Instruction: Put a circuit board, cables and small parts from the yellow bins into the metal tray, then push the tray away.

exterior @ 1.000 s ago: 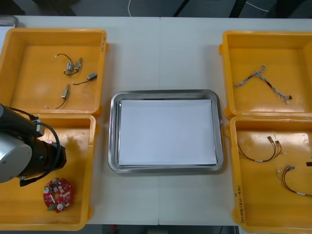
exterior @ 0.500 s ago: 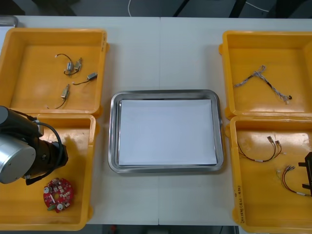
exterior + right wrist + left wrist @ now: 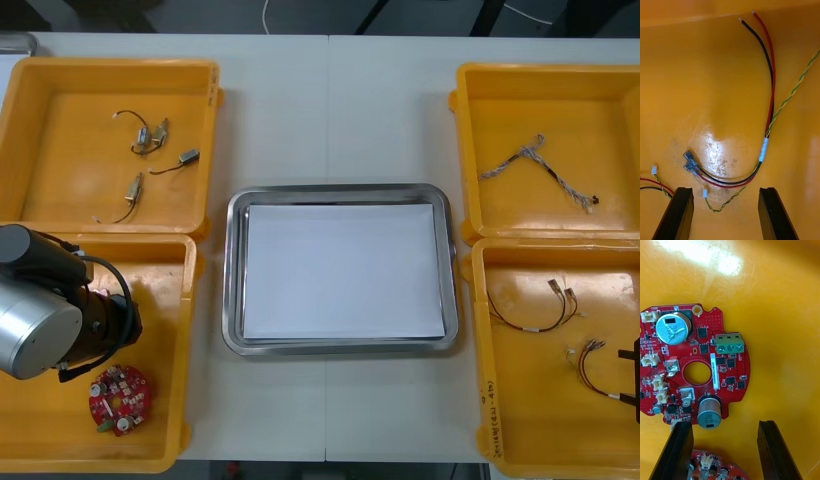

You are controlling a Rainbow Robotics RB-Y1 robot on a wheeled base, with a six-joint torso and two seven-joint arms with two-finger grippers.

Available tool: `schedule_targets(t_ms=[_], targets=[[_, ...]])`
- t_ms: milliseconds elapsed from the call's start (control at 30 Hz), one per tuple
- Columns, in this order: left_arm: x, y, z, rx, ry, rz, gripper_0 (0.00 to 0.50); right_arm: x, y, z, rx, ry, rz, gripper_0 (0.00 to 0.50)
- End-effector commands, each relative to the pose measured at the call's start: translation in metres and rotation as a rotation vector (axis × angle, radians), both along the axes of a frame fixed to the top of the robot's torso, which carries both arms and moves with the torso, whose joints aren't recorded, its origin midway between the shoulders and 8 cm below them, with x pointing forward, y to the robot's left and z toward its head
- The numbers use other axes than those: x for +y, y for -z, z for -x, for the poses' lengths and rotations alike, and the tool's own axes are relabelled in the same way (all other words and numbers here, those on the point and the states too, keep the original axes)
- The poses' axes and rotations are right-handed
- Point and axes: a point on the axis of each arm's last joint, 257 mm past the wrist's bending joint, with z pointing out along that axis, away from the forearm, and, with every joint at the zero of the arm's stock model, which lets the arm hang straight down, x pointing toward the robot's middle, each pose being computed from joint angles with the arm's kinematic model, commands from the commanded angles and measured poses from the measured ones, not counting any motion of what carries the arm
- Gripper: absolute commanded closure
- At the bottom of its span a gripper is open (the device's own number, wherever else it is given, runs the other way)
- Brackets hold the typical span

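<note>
From above, the left arm (image 3: 50,320) hangs over the near left bin (image 3: 175,300), its wrist hiding the fingers, with a red board (image 3: 120,395) on the bin floor just beside it. The left wrist camera fills the gap. It shows the left gripper (image 3: 724,426) spread wide and holding nothing, with that board lying just ahead of the fingertips. The edge of a second board (image 3: 711,467) shows between the fingers (image 3: 677,450). The right gripper (image 3: 724,193) is a dark sliver at the overhead view's right edge, over the near right bin (image 3: 480,400). Its own camera shows it wide open and empty above the black cable (image 3: 767,93). That cable is a black and red pair with a green-yellow twisted strand, curving across the bin floor, its two dark terminals just ahead of one finger. The white plug of the green-yellow strand (image 3: 653,170) lies beside the same finger. On the table (image 3: 330,110), the white-lined tray (image 3: 232,300) sits between the four bins. The far left bin (image 3: 30,100) holds small parts (image 3: 150,135), and the far right bin (image 3: 620,100) a blue and white cable (image 3: 540,165). Both grippers point down into their bins, clear of the things below.
</note>
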Motion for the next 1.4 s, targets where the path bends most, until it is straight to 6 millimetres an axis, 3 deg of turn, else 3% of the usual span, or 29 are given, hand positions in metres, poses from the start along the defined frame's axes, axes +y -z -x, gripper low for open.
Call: schedule_targets(t_ms=[33,233,1033,1067,1100,1133,1167,1400], targets=[[-0.003,0.012,0.011,0.007,-0.055,0.027,0.0,0.009,0.018,0.005,-0.007,0.058,-0.091,0.0],[-0.001,0.011,0.01,0.002,-0.06,0.022,0.0,0.008,0.023,-0.001,-0.028,0.073,-0.103,0.0],[-0.001,0.019,0.003,-0.017,-0.059,0.028,0.001,0.02,0.053,0.014,0.018,0.073,-0.142,0.0],[-0.001,0.018,0.003,-0.018,-0.059,0.029,0.129,0.02,0.054,0.015,0.018,0.075,-0.143,0.0],[0.0,0.018,0.002,-0.02,-0.06,0.027,0.216,0.02,0.054,0.015,0.019,0.073,-0.142,0.0],[-0.001,0.018,0.002,-0.019,-0.058,0.028,0.456,0.02,0.055,0.016,0.019,0.075,-0.141,0.0],[-0.001,0.018,0.002,-0.021,-0.058,0.029,0.498,0.019,0.056,0.017,0.022,0.074,-0.138,0.0],[-0.001,0.018,0.001,-0.023,-0.054,0.029,0.5,0.017,0.058,0.019,0.031,0.075,-0.123,0.0]])
